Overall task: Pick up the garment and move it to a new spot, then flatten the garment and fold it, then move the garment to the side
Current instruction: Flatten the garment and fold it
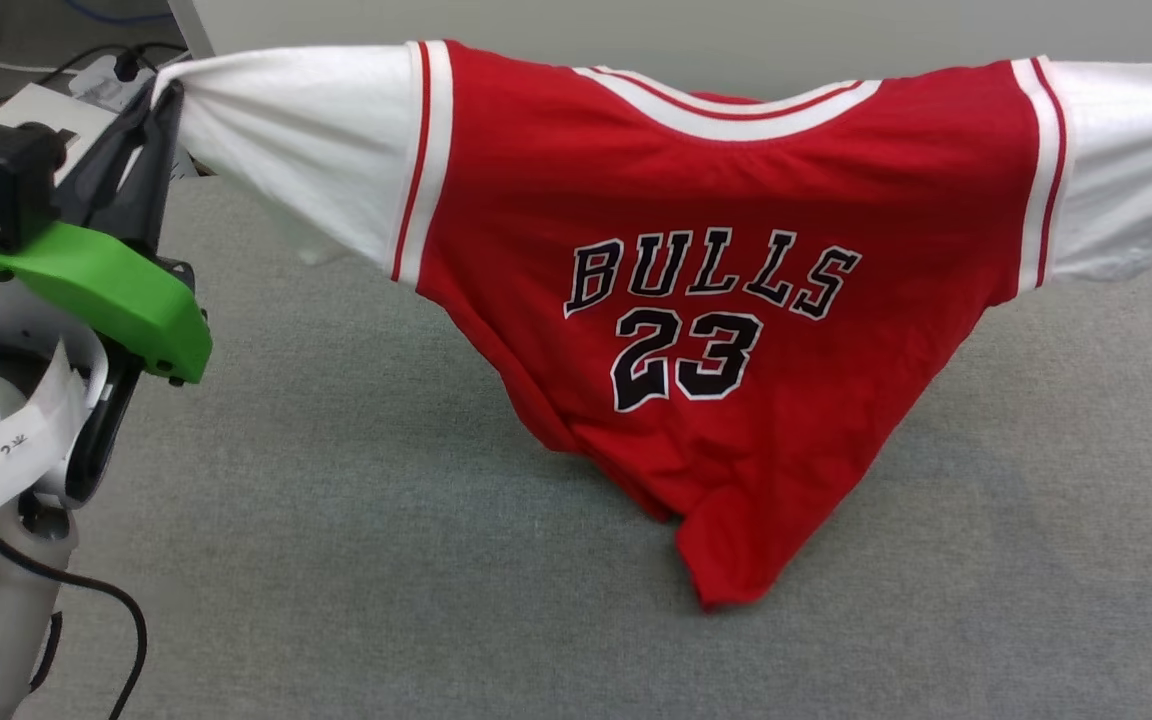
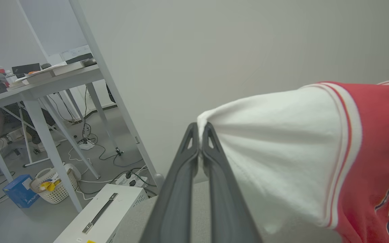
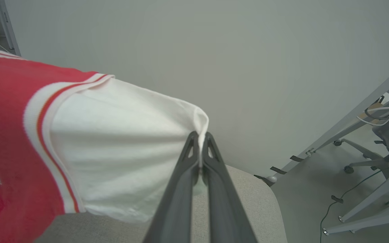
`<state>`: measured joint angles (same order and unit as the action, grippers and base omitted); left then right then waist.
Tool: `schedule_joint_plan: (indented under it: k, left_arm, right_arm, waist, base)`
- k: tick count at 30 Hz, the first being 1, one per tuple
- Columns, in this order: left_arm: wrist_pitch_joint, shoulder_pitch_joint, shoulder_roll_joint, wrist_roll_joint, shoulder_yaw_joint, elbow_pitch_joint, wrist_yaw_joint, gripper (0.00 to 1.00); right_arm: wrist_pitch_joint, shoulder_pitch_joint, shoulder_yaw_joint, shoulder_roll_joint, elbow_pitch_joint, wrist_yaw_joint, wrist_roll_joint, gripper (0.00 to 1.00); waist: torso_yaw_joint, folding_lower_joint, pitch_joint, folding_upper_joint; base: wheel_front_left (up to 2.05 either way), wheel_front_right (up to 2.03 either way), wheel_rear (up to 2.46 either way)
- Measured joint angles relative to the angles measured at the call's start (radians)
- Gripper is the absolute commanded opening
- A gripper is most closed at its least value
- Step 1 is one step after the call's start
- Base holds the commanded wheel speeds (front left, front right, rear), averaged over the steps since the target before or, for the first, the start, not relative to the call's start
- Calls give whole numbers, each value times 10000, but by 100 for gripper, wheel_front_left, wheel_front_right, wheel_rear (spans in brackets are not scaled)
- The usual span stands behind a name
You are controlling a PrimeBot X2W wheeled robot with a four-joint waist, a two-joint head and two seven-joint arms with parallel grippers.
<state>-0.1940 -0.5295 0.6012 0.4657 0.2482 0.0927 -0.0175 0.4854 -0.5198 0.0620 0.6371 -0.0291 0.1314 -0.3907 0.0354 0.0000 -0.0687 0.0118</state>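
both grippers pinch the garment (image 1: pixel 706 250) sleeves, hem touching the table (image 1: pixel 336 520).

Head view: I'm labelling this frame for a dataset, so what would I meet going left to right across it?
Left gripper → white sleeve → red shirt front → second white sleeve.

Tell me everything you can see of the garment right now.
The garment is a red soft-knit jersey with white short sleeves, red-and-white striped collar and armhole trim, and dark white-outlined "BULLS 23" on the chest. It hangs stretched wide, front toward the head camera: left gripper shut on one sleeve end, right gripper on the other. Its body sags to a point that seems to touch the grey surface.
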Motion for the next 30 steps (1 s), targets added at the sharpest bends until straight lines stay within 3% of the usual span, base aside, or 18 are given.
schedule_joint_plan:
  k: [6, 13, 20, 30]
  left_arm:
    - [-40, 12, 476, -4, -600, 1304, -301, 0]
    - [-462, -208, 1198, 203, -1248, 1904, -282, 0]
    - [-796, -1771, 1624, 414, -1329, 1419, 305, 0]
    - [-596, -5227, 1337, 491, -596, -571, 1032, 0]
  right_arm:
    - [261, -461, -94, 334, -556, 0, -320, 0]
    - [353, -1286, 63, 658, -602, 2, -652, 0]
    - [109, -3003, 617, 880, -31, 2, -721, 0]
    - [-637, -6193, 1321, 1081, 1921, 12, -706, 0]
  waist:
    - [-71, 0, 378, 0]
    - [-223, 0, 258, 0]
    - [-306, 0, -399, 0]
    - [-372, 0, -2129, 0]
  base:
    - [0, 0, 0]
    - [0, 0, 0]
    - [0, 0, 0]
    - [0, 0, 0]
